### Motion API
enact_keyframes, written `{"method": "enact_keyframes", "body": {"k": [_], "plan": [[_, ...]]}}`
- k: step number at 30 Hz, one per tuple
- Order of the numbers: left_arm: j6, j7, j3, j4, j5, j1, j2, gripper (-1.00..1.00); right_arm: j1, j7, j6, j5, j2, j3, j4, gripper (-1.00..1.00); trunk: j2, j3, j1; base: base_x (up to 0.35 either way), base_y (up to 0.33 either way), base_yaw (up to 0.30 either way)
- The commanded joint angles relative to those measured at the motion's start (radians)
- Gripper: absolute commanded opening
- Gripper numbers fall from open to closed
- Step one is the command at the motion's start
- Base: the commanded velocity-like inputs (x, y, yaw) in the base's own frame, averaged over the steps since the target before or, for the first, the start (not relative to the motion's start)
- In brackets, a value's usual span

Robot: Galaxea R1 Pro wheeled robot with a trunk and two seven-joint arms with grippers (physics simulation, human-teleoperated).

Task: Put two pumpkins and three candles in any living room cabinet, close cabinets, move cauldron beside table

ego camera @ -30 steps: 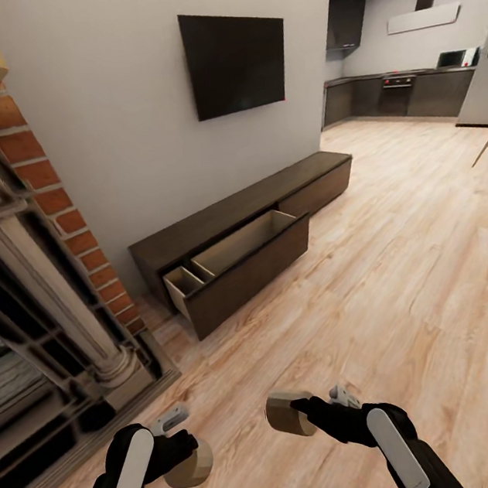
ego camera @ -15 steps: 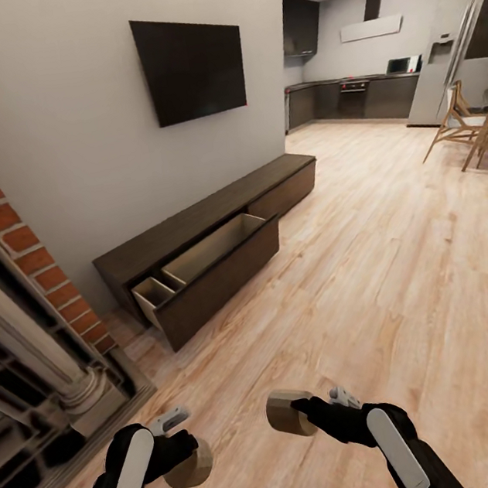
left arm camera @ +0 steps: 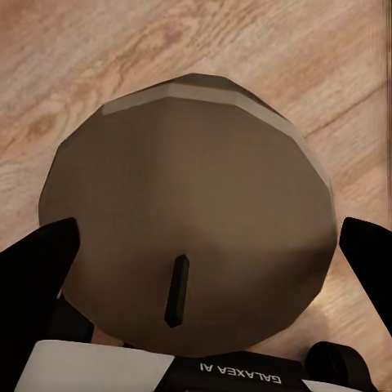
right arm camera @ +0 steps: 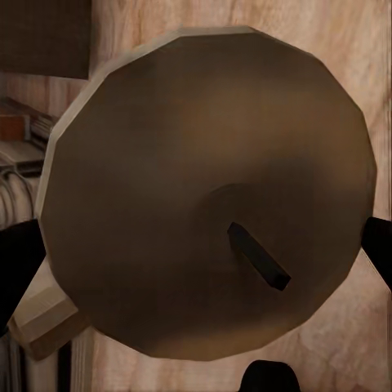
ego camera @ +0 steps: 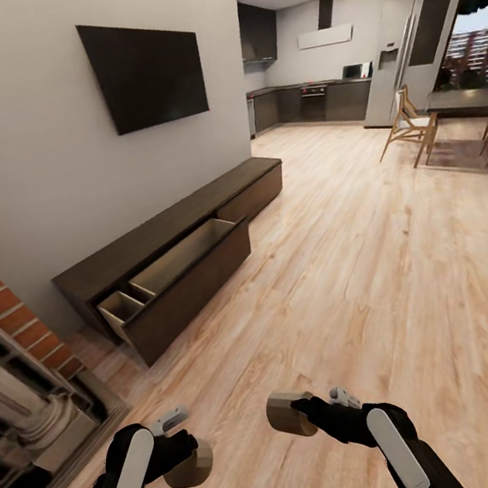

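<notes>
Gripping a stubby beige-grey candle (ego camera: pixel 190 466) with faceted sides, the left claw (ego camera: pixel 181 449) sits at seven o'clock in the head view; its wrist camera shows the candle's flat round top (left arm camera: pixel 192 212) and a short black wick, black fingers (left arm camera: pixel 37 261) pressed on either side. The right claw (ego camera: pixel 304 411), at five o'clock, is clamped on a second candle (ego camera: pixel 287 413) of the same dull matte cylinder shape, its top (right arm camera: pixel 208 188) facing that wrist camera. Well ahead, toward ten o'clock, the long low dark-brown cabinet (ego camera: pixel 171 227) stands against a plain grey wall, one drawer (ego camera: pixel 178 273) pulled out, showing pale beige compartments. Light wood plank floor (ego camera: pixel 374 279) stretches around it; red brick fireplace (ego camera: pixel 8 310) sits at nine o'clock, a flat black television (ego camera: pixel 144 71) above the cabinet.
</notes>
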State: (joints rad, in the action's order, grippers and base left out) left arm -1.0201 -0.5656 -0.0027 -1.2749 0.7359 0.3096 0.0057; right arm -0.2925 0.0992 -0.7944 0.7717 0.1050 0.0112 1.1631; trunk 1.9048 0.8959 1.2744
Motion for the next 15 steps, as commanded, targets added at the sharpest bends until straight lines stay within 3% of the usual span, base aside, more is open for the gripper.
{"method": "enact_keyframes", "body": {"k": [1,15], "plan": [[-0.001,-0.010,0.000,-0.001,0.012,0.000,0.000,-1.00,-0.001,0.010,-0.003,0.017,0.001,0.001,0.001,-1.00,0.000,0.001,0.000,0.000,0.000,-0.277],[-0.001,-0.010,0.000,-0.001,0.012,0.000,0.000,-1.00,0.000,0.010,-0.002,0.017,0.002,0.001,0.001,-1.00,0.000,0.001,0.000,0.000,0.000,-0.278]]}}
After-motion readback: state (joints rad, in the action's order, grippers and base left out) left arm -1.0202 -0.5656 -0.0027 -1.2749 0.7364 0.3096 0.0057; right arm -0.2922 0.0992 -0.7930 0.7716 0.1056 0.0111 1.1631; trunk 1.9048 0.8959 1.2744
